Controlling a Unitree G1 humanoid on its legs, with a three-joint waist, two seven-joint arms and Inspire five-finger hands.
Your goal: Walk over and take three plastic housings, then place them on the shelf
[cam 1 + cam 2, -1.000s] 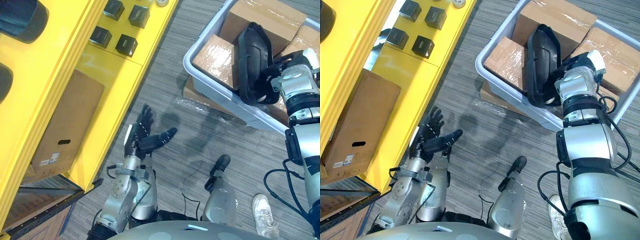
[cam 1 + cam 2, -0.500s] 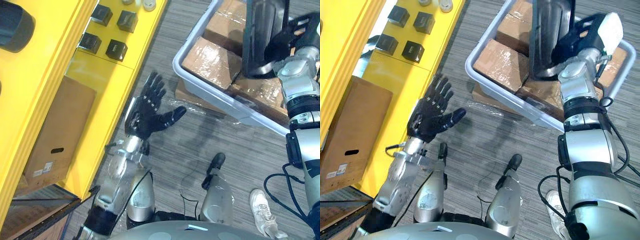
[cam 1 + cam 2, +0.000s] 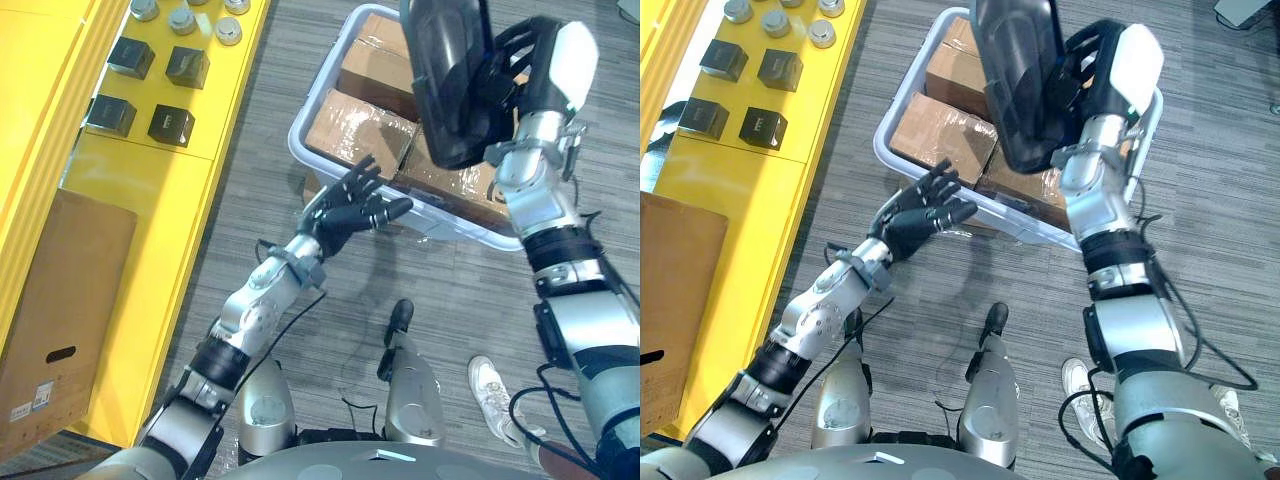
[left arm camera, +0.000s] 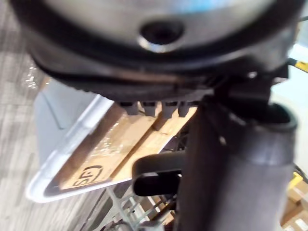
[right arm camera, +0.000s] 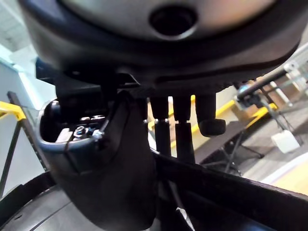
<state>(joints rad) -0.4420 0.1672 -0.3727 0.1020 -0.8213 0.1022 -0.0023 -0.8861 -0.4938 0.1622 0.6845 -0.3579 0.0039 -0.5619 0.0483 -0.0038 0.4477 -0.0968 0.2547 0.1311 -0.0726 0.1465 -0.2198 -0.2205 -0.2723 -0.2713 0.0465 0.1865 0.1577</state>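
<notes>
While high over the bin [image 3: 1025, 225], right hand [image 3: 540, 75] tight around housing [image 3: 450, 70]; left hand [image 3: 345, 210] splayed.

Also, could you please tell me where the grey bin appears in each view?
Left eye view: grey bin upper centre, behind the left robot hand.
Right eye view: upper centre.
Left wrist view: past the fingers.
Right wrist view: cannot make it out.
Shared landmark: the cardboard boxes inside it.

Glossy black plastic housing [image 3: 445, 70]; film-wrapped cardboard boxes [image 3: 355, 130]

Silver-grey arms [image 3: 1127, 325]; dark right hand [image 3: 1092, 85], white-covered back [image 3: 1137, 60]
</notes>
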